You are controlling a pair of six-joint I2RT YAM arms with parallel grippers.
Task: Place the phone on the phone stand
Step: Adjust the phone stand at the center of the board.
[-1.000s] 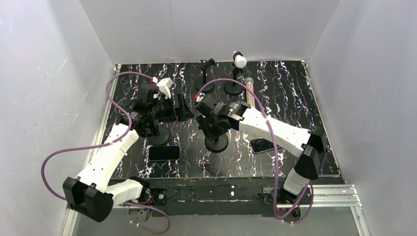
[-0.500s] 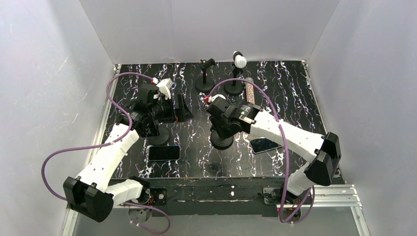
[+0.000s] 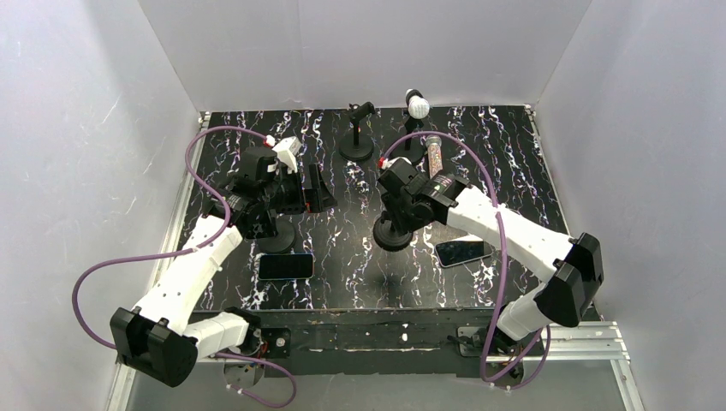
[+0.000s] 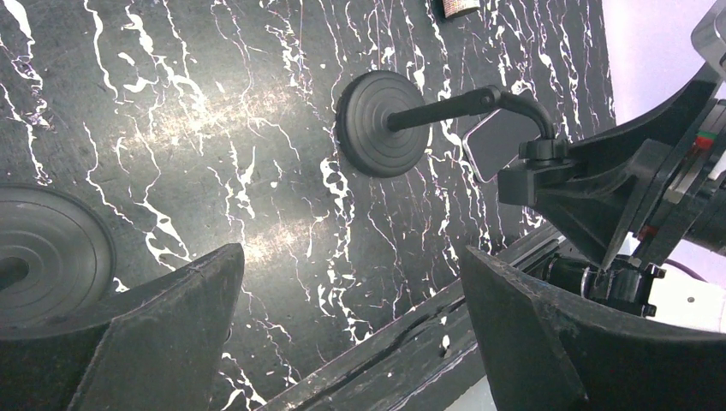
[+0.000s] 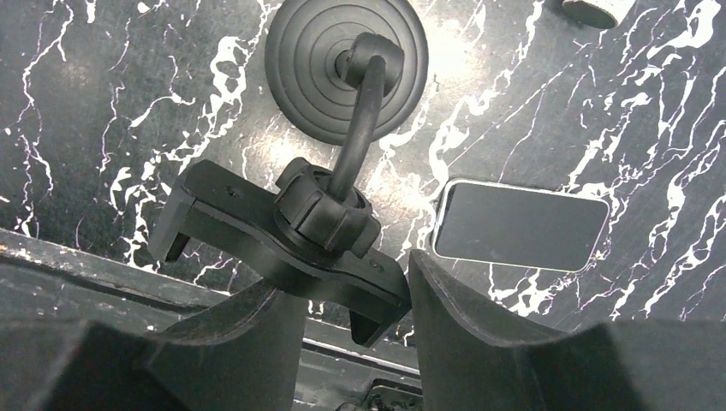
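My right arm [image 3: 505,235] reaches over the middle phone stand [image 3: 395,233]. The right gripper [image 5: 347,295] straddles its cradle [image 5: 291,244]; can't tell if it's clamped. Left arm [image 3: 193,261] is bent, left gripper [image 4: 351,257] wide apart. Phone [image 3: 462,251] lies flat on the table [image 3: 505,163], just right of the stand.

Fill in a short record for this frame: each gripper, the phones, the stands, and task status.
left gripper: open wide, holding nothing, above the table
right gripper: part open around the cradle of the phone stand
phone stand: upright on its round base, cradle empty
right phone: flat on the table beside that stand, screen dark
left phone: flat on the table, nearer the left arm
second stand: its round base sits beside the left gripper
task status: no phone on a stand yet
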